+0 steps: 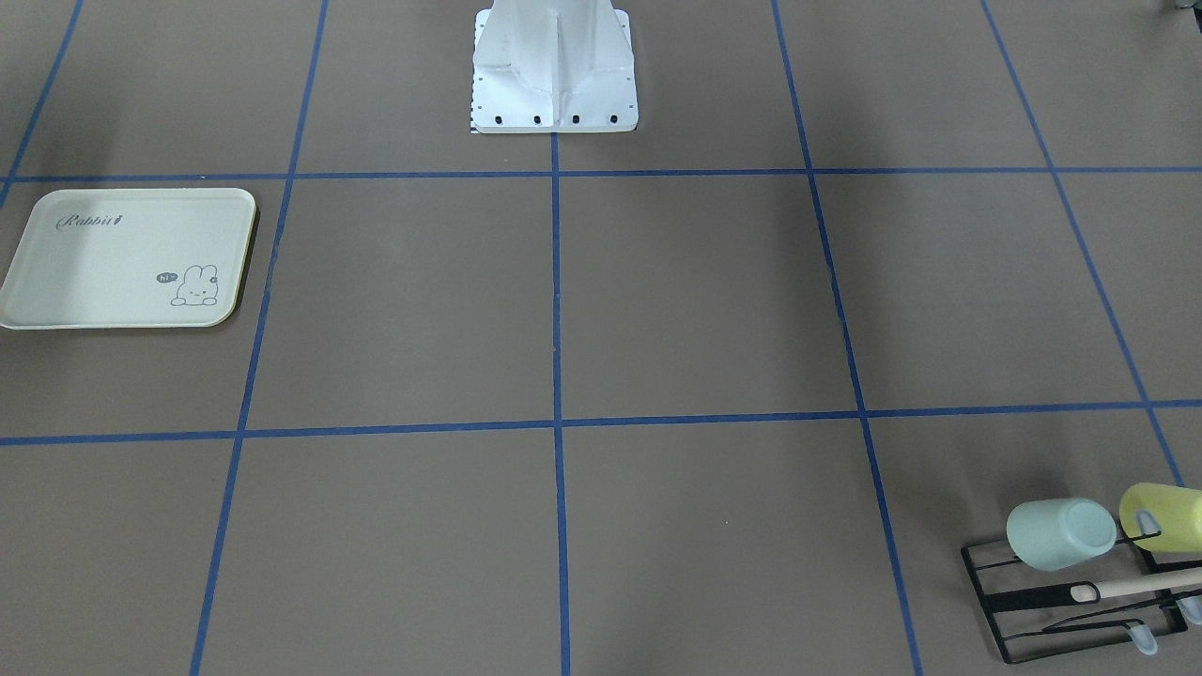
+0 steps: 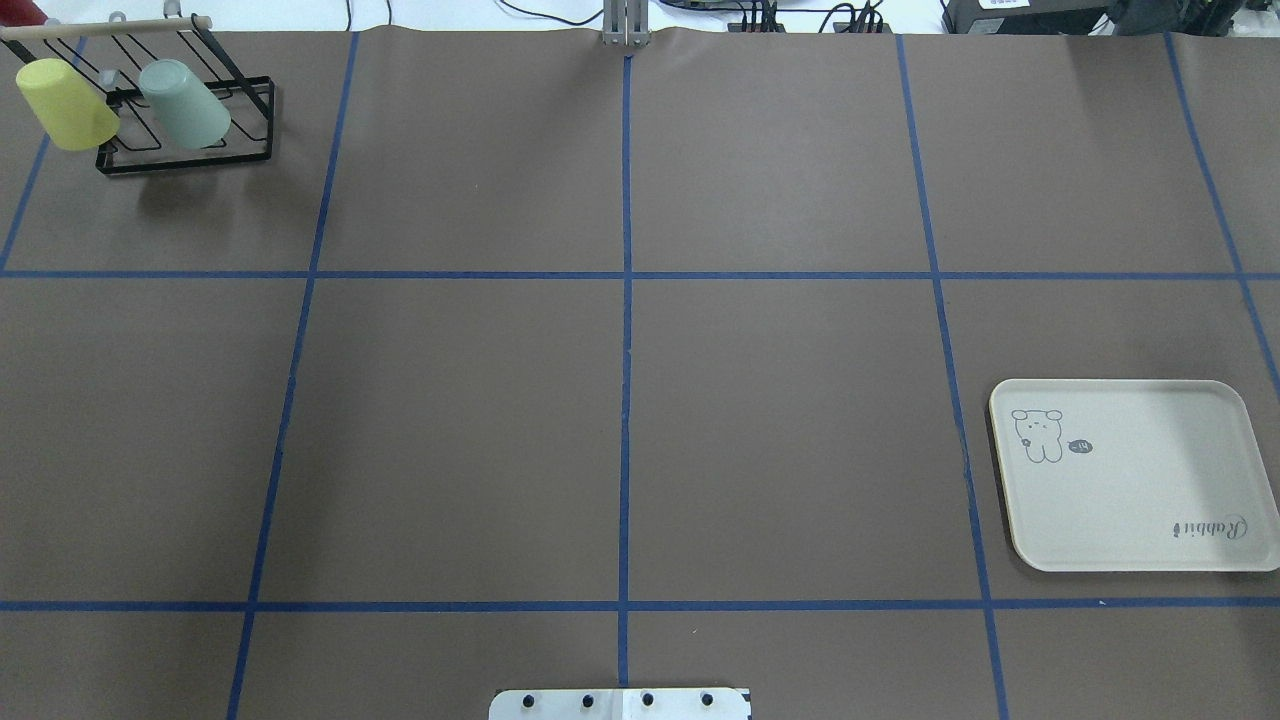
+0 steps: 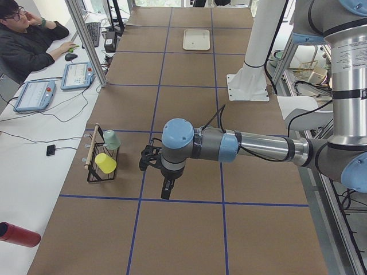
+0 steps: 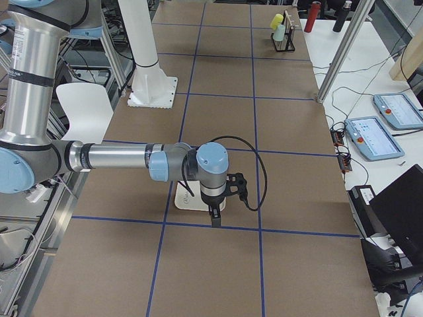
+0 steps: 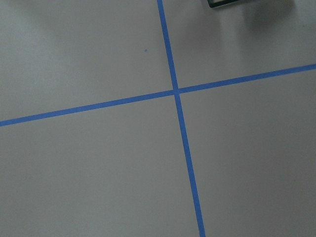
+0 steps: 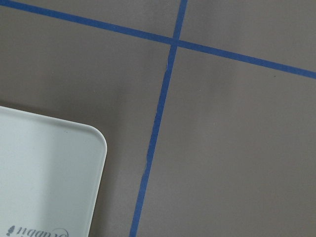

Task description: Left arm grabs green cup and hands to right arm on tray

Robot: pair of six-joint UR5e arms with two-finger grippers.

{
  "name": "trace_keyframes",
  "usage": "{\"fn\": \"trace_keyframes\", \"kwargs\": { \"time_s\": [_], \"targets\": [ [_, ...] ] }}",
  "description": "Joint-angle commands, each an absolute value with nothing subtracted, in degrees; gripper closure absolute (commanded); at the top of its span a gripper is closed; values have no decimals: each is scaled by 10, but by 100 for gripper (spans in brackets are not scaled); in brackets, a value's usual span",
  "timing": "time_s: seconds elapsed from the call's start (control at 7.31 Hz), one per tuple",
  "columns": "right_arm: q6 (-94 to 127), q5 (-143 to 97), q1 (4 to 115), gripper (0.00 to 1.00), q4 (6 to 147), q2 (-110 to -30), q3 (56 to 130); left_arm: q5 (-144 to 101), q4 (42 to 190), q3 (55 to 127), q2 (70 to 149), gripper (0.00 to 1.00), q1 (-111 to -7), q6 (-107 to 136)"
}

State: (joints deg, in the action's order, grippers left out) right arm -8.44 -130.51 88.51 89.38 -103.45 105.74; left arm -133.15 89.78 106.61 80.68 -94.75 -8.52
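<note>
The green cup (image 1: 1061, 533) hangs tilted on the black wire rack (image 1: 1033, 601), next to a yellow cup (image 1: 1164, 516); it also shows in the overhead view (image 2: 185, 103). The cream tray (image 2: 1140, 480) lies flat and bare at the table's other end, and its corner shows in the right wrist view (image 6: 44, 173). My left gripper (image 3: 147, 160) hangs above the table a short way from the rack. My right gripper (image 4: 213, 209) hangs by the tray (image 4: 180, 198). Both grippers show only in the side views, so I cannot tell whether they are open or shut.
The white robot base (image 1: 554, 75) stands at the table's middle edge. Blue tape lines (image 2: 626, 350) divide the brown table into squares. A wooden rod (image 1: 1136, 588) lies across the rack. An operator (image 3: 28, 40) sits beside the table, with tablets (image 3: 34, 94) nearby.
</note>
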Motion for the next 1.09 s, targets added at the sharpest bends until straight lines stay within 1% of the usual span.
{"fn": "trace_keyframes", "kwargs": {
  "time_s": [0.0, 0.55, 0.68, 0.82, 0.96],
  "targets": [
    [-84, -1305, 885, 0, 894, -1034, 1058, -1332, 901, 1067, 807, 0, -947, -85],
    [-84, -1305, 885, 0, 892, -1026, 1070, -1335, 913, 1069, 817, 0, -946, -80],
    [-84, -1305, 885, 0, 891, -1025, 1089, -1335, 940, 1070, 824, 0, -946, -80],
    [-84, -1303, 885, 0, 874, -1010, 1089, -1334, 997, 1063, 840, 0, -945, -79],
    [-84, -1305, 885, 0, 821, -982, 1065, -1328, 1071, 1050, 870, 0, -945, -79]
  ]
}}
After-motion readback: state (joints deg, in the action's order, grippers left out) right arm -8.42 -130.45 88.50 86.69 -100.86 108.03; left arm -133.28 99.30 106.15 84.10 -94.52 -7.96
